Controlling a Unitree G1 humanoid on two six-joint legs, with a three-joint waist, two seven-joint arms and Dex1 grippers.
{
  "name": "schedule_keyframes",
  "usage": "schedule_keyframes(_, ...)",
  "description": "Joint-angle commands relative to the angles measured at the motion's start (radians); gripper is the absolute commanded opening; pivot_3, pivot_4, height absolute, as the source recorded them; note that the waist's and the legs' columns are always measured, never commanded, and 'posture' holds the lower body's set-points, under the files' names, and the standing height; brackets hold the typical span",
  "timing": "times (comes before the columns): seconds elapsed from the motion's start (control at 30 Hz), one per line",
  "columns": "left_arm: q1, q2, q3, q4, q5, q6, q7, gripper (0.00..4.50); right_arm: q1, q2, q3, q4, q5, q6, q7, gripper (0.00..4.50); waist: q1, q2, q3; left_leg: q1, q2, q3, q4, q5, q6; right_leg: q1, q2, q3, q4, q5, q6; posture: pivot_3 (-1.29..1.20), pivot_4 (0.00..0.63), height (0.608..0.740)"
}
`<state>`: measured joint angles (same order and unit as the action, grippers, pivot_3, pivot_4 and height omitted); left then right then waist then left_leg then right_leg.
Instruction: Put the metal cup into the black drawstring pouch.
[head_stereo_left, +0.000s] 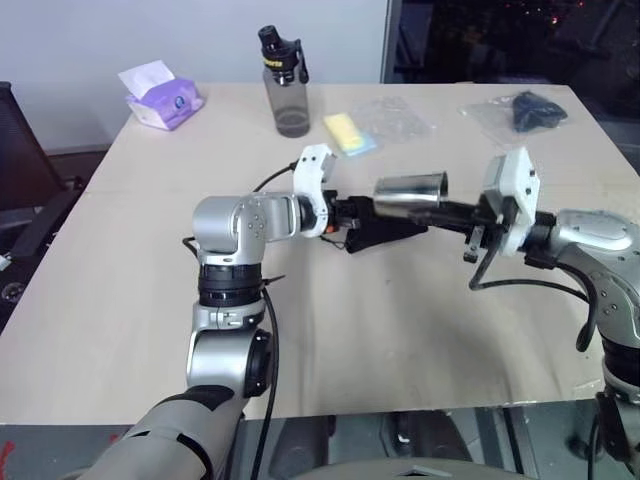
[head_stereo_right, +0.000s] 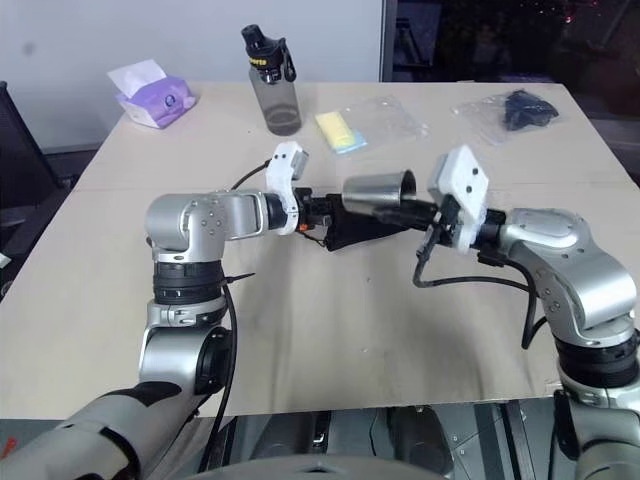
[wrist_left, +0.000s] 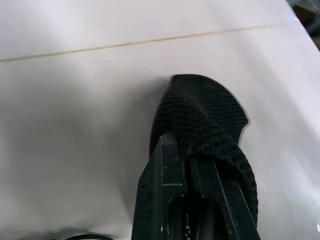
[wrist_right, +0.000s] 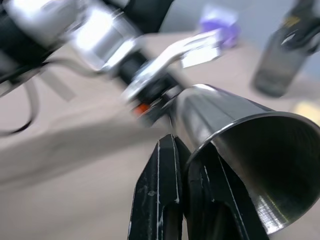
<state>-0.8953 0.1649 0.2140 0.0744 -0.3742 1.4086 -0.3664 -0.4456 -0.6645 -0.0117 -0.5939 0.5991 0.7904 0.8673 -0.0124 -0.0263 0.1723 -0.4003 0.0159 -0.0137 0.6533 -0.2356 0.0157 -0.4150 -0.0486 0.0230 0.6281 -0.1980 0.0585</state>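
The right claw (head_stereo_right: 408, 212) is pinching the rim of the metal cup (head_stereo_right: 378, 190), with its two black fingers squeezed shut on the thin wall, one inside and one outside. The cup is lying on its side in the air, near the middle of the frame, with its closed bottom pointing toward the other arm. The left claw (head_stereo_right: 322, 213) is shut tight on the edge of the black drawstring pouch (head_stereo_right: 362, 232), which is hanging just under the cup and drooping down toward the table (head_stereo_right: 330, 330). To do this step well, I think the pouch mouth needs to be open and facing the cup, because right now it is looking flat and saggy. The cup's bottom should probably be going in first, slowly, so the cloth does not bunch up or slip away. Around them, the table is pale and wooden looking. A grey water bottle (head_stereo_right: 272, 85) is standing at the top, a purple tissue pack (head_stereo_right: 152, 96) is lying at the upper left, a yellow thing in clear plastic (head_stereo_right: 340, 132) is near the bottle, and a dark bundle in clear plastic (head_stereo_right: 515, 108) is at the upper right. A white wall is behind the table.
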Motion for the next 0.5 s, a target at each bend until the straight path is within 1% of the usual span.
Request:
schedule_keyframes(0.03,-0.066,-0.049,0.073,-0.008,-0.035,0.041,0.043,0.00,-0.006,0.012,0.055,-0.070,0.015,0.013,-0.032,0.06,-0.001,0.000,0.000,0.000,0.000,0.000,0.000,0.000,0.000,0.000,0.000,0.000,0.000,0.000,0.000,0.00,0.150,0.740)
schedule_keyframes(0.13,-0.106,-0.100,0.151,-0.015,-0.070,0.091,0.063,0.00,-0.002,0.056,0.155,-0.067,-0.034,0.001,-0.078,0.06,-0.001,0.000,0.000,0.000,0.000,-0.001,0.000,0.000,0.000,0.000,0.000,-0.001,0.000,0.000,0.000,0.00,0.150,0.740)
schedule_keyframes(0.27,-0.113,-0.113,0.178,-0.026,-0.077,0.126,0.090,0.00,-0.023,0.113,0.215,-0.033,-0.095,0.001,-0.160,0.06,-0.003,0.000,0.000,0.000,0.000,-0.001,0.000,0.000,0.000,0.000,0.000,0.000,0.001,0.000,0.000,0.00,0.150,0.740)
schedule_keyframes(0.37,-0.114,-0.121,0.206,-0.034,-0.087,0.149,0.102,0.00,-0.023,0.128,0.220,-0.014,-0.126,0.006,-0.203,0.06,-0.001,0.000,0.000,0.000,0.000,-0.001,0.000,0.000,0.000,0.000,0.000,0.000,0.001,0.000,0.000,0.00,0.150,0.740)
schedule_keyframes(0.5,-0.109,-0.122,0.226,-0.052,-0.104,0.180,0.098,0.00,-0.028,0.147,0.186,0.030,-0.155,0.022,-0.272,0.06,0.000,0.000,0.000,0.000,0.000,-0.001,0.000,0.000,0.000,0.000,0.000,0.000,0.000,0.000,0.000,0.00,0.150,0.740)
